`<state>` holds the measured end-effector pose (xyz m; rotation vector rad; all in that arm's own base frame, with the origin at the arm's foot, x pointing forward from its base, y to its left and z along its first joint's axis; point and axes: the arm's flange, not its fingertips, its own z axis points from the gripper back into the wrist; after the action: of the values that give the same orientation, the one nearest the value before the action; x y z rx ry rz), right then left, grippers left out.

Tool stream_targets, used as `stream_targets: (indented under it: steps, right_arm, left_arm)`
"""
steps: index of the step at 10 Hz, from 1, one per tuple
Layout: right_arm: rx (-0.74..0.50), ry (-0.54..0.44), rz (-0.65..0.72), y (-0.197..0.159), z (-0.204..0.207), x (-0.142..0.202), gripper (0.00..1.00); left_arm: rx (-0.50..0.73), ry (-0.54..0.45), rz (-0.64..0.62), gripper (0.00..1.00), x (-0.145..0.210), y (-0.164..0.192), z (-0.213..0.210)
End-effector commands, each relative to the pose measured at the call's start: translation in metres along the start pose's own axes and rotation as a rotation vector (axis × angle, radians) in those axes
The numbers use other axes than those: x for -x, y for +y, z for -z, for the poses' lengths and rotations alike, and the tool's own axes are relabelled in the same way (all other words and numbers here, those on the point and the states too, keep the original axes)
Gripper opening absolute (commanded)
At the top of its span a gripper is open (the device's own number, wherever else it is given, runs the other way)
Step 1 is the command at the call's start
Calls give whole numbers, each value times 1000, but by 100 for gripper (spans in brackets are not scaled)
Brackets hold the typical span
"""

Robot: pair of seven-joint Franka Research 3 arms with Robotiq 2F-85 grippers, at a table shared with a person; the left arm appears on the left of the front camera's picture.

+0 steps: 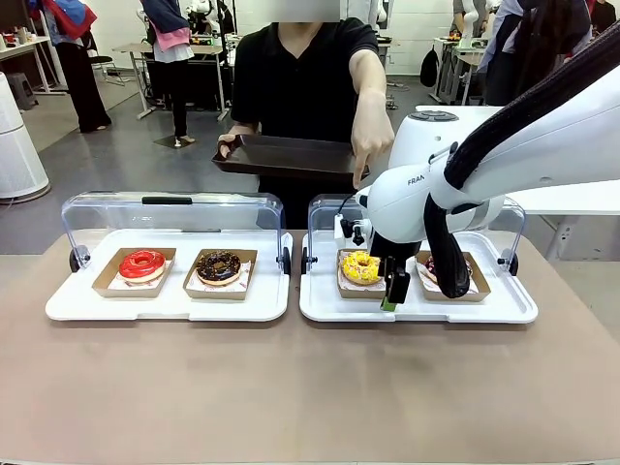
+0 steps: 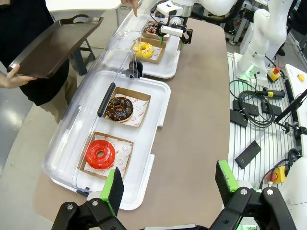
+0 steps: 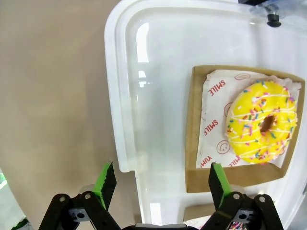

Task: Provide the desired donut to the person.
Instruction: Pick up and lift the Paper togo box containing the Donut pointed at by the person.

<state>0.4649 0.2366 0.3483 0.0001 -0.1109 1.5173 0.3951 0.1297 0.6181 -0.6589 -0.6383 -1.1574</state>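
The front view faces the person [image 1: 291,87] across the tabletop [image 1: 310,387]; the left wrist view looks along it. The right wrist view hangs close over the yellow donut [image 3: 249,132], which all share.

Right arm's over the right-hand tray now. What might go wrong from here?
1. The open right gripper sits off to one side of the yellow sprinkled donut; dropping straight risks hitting the brown cardboard tray.
2. The person's pointing hand hangs close beside the white arm; rising could brush it.

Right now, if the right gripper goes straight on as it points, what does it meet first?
Probably bare floor of the white tray, beside the cardboard box holding the yellow donut; depth unclear.
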Motion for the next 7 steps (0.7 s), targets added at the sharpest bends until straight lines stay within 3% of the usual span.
stream_targets:
  steps: [1,7]
  right_arm:
    - [35,35,45,-4,5,-1,100]
    - [24,16,92,-23,18,10,100]
  left_arm:
    - [5,0,2,100,0,-2,-1]
    - [5,0,2,100,0,-2,-1]
